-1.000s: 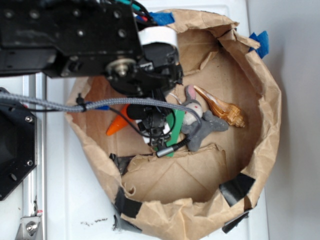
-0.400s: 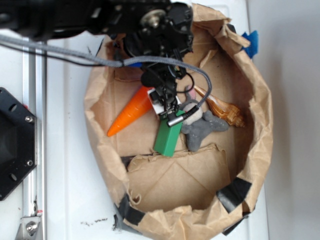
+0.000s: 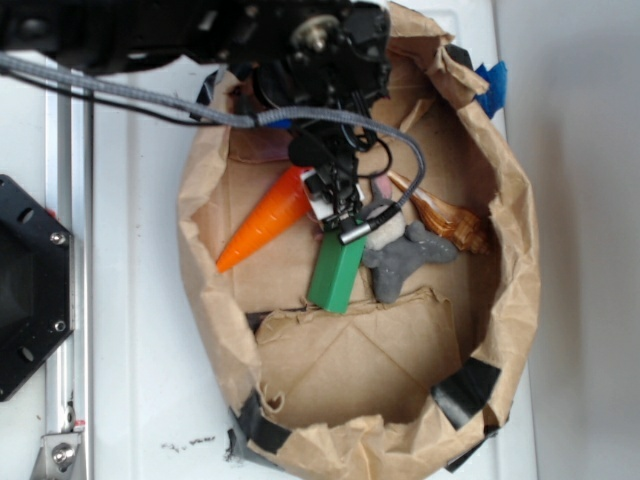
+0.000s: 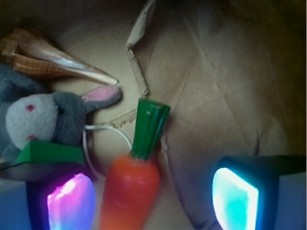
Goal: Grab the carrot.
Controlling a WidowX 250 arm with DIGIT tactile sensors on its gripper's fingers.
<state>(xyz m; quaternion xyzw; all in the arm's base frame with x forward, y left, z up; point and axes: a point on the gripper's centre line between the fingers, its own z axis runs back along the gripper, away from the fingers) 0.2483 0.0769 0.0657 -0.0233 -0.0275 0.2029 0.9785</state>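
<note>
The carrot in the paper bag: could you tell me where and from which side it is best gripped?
Probably the thick orange end of the carrot, just below the green stem, coming straight down from above. The wrist view shows that part lying between the open fingers, with bare paper on its free side. The green block and plush rabbit crowd the other side.

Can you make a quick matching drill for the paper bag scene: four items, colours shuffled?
Items:
1. smooth tapered toy carrot
2. rectangular block
3. plush fabric bunny
4. striped pointed seashell

Colours:
A. grey
B. brown
C. orange
D. green

Pairs: 1-C, 2-D, 3-A, 4-B
</note>
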